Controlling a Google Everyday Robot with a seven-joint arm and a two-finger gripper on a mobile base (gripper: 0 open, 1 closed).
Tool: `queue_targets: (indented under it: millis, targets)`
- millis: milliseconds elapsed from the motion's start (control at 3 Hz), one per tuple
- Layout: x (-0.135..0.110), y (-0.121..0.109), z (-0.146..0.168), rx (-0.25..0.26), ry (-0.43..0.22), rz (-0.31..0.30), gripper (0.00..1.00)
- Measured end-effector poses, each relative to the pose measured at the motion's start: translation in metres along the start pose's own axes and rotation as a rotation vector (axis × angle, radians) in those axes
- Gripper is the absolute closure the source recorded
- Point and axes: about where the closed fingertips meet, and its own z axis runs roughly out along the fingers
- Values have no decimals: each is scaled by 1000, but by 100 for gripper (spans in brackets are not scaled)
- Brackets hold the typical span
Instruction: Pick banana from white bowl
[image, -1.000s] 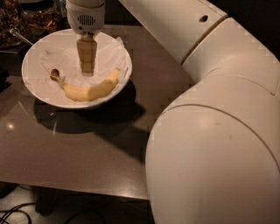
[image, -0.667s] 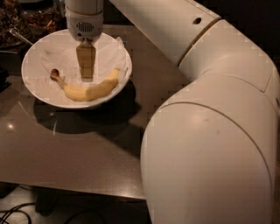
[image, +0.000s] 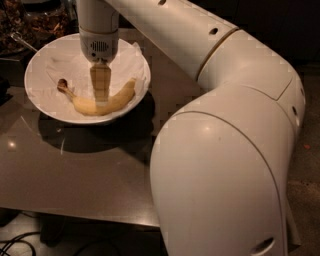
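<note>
The white bowl (image: 40, 102) stands at the back left of the table, lined with white paper. The banana (image: 117, 100) lies in the near part of the bowl, curved, with its dark brown stem tip (image: 62, 85) to the left. My gripper (image: 100, 95) hangs straight down from the wrist (image: 98, 45) into the bowl. Its tip is right at the middle of the banana and covers part of it. The banana rests on the paper.
The brown table (image: 75, 170) has its front edge near the bottom of the view, with cables on the floor below. My large white arm (image: 220, 150) fills the right half of the view. Dark clutter (image: 35, 22) lies behind the bowl at the top left.
The gripper has come down into the bowl, from above the banana to right at its middle. The banana and bowl have not moved.
</note>
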Motion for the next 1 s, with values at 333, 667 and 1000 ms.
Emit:
queue_targets:
  millis: [333, 667, 1000]
  targets:
    - [3, -2, 13, -29, 2, 3, 32]
    - [3, -4, 25, -51, 7, -6, 33]
    - [7, -9, 35, -71, 7, -3, 34]
